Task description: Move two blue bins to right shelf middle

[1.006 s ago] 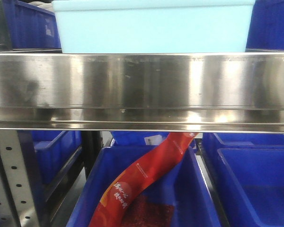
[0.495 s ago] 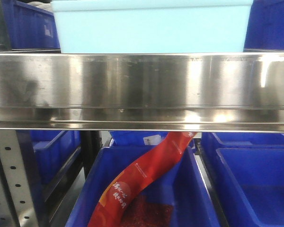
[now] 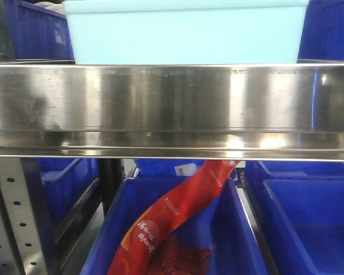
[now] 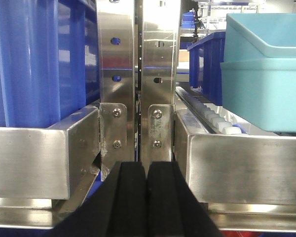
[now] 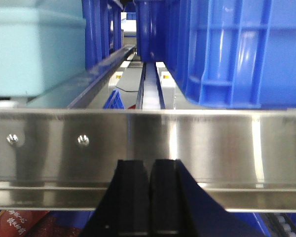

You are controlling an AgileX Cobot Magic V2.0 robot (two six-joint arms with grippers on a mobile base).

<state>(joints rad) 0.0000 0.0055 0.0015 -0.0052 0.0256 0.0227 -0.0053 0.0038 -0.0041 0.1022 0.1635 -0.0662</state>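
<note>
1. Both arms face a steel shelving unit; the left gripper point(image 4: 147, 197) has its black pads pressed together on nothing, level with the upright post point(image 4: 138, 74) between two bays, and the right gripper point(image 5: 149, 197) is likewise closed and empty before the shelf's front rail point(image 5: 148, 143).

2. The task's things sit on that shelf level; a blue bin point(image 5: 237, 49) stands on the shelf just to the right in the right wrist view, and another blue bin point(image 4: 39, 59) fills the bay left of the post in the left wrist view; a pale teal tub point(image 3: 186, 31) sits between them, above the rail.

3. The bins look like rigid ribbed plastic, stiff and smooth-walled, probably light if empty; the moulded lip and vertical ribs seem the best hold, since the flat walls may slip in narrow pads; a grasp at each end would likely steady one.

4. Much is cut off; neither bin's top or contents show, so weight is a guess; below the rail, a lower blue bin point(image 3: 229, 229) holds a red packet point(image 3: 178, 217), its print too small to read; the right shelf's middle level cannot be identified.
</note>
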